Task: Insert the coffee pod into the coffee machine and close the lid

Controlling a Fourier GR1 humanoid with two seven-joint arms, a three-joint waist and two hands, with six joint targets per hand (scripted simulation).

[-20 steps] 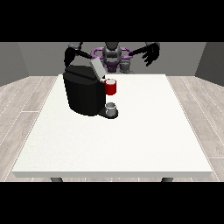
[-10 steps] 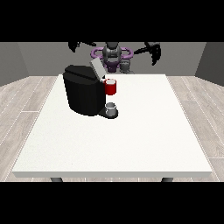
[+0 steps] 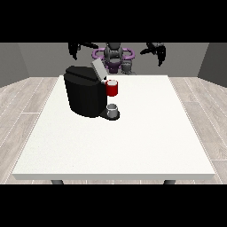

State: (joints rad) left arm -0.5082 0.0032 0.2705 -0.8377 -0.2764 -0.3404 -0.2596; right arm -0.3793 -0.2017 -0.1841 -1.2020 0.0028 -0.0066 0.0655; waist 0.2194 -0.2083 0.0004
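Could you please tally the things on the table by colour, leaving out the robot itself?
Black: 1, the coffee machine
Red: 1, the red thing at the machine
Grey: 1, a grey thing on the machine's base
Total: 3

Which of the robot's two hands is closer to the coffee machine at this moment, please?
The hand at the view's left: it hangs above the far edge of the table, almost over the black coffee machine, while the hand at the view's right is far off to the other side.
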